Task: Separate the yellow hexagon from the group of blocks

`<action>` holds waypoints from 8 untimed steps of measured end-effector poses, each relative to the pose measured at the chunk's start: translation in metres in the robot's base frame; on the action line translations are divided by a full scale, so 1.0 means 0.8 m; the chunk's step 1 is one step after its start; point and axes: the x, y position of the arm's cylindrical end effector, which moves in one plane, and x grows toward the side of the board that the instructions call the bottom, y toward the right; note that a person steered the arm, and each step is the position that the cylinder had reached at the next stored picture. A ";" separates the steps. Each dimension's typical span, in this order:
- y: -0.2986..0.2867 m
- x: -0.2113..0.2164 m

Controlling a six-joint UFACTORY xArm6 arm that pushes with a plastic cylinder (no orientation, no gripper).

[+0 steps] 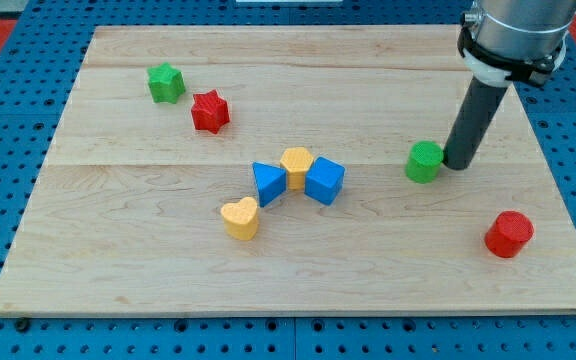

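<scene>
My tip (458,164) is resting on the bench (118,260) at the view's right, sitting just beside the green cylinder (424,162), which is lying immediately toward the view's left of it; whether the two are touching I cannot tell. There is no claw on this arm, only the straight rod, so nothing is clenching or releasing, and the rod is holding nothing.

The yellow hexagon (296,163) is lying well apart from my tip, toward the view's left and at almost the same height in the view. It is sitting wedged between the blue triangle (269,182) on its far side from me and the blue cube (325,180) on its near side, touching both or nearly so. The yellow heart (240,217) is lying farther off still, beyond the triangle and lower in the view.

The move is turning on this line: going straight from my tip toward the hexagon, I am meeting the green cylinder first and then the blue cube. As I judge it, the hexagon's upper side is looking open, so coming round above and pushing it clear is looking the cleaner path.
</scene>
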 end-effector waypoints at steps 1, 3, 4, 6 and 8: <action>-0.019 -0.045; -0.076 0.019; -0.076 -0.018; -0.074 0.057; -0.039 0.011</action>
